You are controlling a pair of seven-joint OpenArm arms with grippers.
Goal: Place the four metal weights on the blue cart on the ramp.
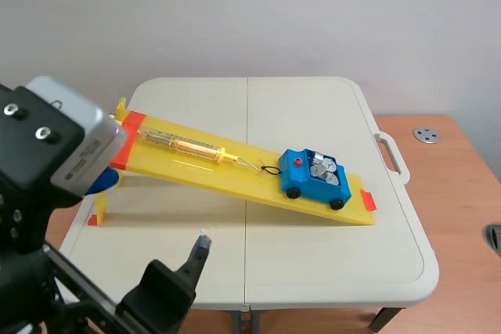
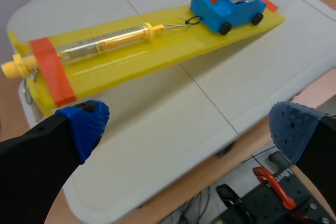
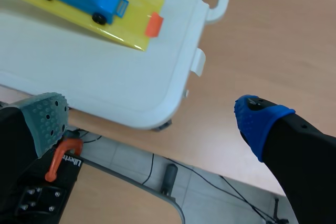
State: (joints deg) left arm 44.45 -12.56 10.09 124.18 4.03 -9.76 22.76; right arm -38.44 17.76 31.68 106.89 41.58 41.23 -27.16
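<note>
Free room and obstructions. You have bare surface on the white folding table (image 1: pixel 313 263) along its near edge, in front of the long yellow plastic ramp (image 1: pixel 196 166), and again behind it. The ramp crosses the table slantwise, its raised end at the robot's left. A clear-tube spring scale (image 1: pixel 184 145) lies on the upper half, hooked by wire to the blue toy cart (image 1: pixel 313 179) near the low end. Round metal weights (image 1: pixel 322 168) fill the cart's bed. The table's white carry handle (image 1: pixel 391 154) juts from the right edge.
</note>
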